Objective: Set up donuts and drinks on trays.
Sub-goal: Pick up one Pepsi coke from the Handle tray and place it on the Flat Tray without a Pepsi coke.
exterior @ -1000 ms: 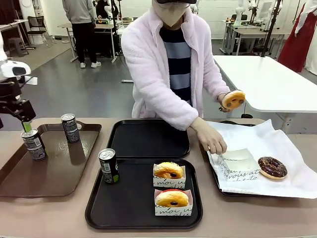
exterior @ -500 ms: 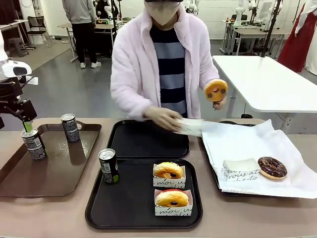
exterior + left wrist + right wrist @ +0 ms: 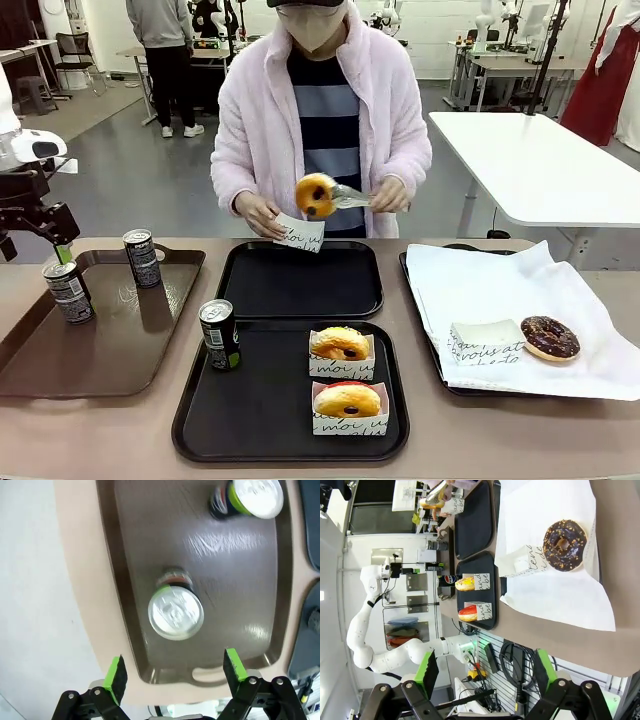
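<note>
Left wrist view: left jaws wide, empty, over a can [image 3: 176, 612] near brown tray's [image 3: 230, 575] rim; right jaws alike.

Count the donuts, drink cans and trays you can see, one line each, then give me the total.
Donuts: 4 (yellow donut, orange donut, chocolate donut, tong-held donut)
Cans: 3 (outer can and inner can on the brown tray, third can on the near black tray)
Trays: 4 (near black tray, far black tray, brown tray, paper-lined tray)
Total: 11
</note>
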`<move>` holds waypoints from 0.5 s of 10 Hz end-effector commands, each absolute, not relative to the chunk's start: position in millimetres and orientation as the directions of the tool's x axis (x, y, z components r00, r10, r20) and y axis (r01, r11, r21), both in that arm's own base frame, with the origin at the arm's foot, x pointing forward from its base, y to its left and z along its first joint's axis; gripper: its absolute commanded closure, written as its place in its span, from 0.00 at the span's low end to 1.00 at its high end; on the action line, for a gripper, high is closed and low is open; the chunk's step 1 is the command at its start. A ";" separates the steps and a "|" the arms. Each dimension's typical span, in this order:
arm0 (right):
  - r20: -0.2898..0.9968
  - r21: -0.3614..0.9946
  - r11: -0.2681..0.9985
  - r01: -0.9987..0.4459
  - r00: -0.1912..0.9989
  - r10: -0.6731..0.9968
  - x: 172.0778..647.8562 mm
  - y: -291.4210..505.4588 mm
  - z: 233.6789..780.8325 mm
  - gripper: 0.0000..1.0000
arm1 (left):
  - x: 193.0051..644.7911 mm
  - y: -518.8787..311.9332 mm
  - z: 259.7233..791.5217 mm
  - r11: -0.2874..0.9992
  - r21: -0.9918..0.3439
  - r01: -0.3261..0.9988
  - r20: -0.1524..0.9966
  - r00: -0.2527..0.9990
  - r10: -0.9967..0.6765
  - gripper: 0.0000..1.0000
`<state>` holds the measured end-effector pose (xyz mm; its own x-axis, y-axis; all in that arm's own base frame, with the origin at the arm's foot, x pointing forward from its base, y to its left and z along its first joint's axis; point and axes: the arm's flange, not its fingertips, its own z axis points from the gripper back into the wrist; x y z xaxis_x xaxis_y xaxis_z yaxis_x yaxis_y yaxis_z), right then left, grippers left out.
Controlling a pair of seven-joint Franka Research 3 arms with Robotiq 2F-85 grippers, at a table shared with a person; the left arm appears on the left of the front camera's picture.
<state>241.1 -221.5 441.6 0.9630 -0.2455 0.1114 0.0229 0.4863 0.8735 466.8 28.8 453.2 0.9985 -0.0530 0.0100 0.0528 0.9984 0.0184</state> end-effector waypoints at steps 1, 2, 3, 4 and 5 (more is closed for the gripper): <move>0.133 0.882 0.471 -0.001 0.960 -0.247 242.2 -222.5 442.1 0.00 | 483.6 36.6 444.7 1.000 -0.004 0.023 0.061 0.998 -0.022 0.00; 0.133 0.882 0.471 -0.001 0.960 -0.247 242.2 -222.5 442.1 0.00 | 492.0 38.5 438.9 0.999 -0.028 0.034 0.061 0.998 -0.033 0.00; 0.133 0.882 0.471 -0.001 0.960 -0.247 242.2 -222.5 442.1 0.00 | 495.3 37.8 430.0 0.998 -0.057 0.040 0.057 0.998 -0.037 0.00; 0.133 0.882 0.471 -0.001 0.960 -0.247 242.2 -222.5 442.1 0.00 | 497.3 34.4 424.0 0.997 -0.063 0.049 0.054 0.997 -0.046 0.00; 0.133 0.882 0.471 -0.001 0.960 -0.247 242.2 -222.5 442.1 0.00 | 500.1 31.2 418.8 0.997 -0.063 0.053 0.048 0.998 -0.050 0.00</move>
<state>241.1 -221.5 441.6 0.9630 -0.2454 0.1115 0.0228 0.4863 0.8735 494.5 31.5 420.0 0.9990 -0.0233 0.0393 0.0250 0.9988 -0.0413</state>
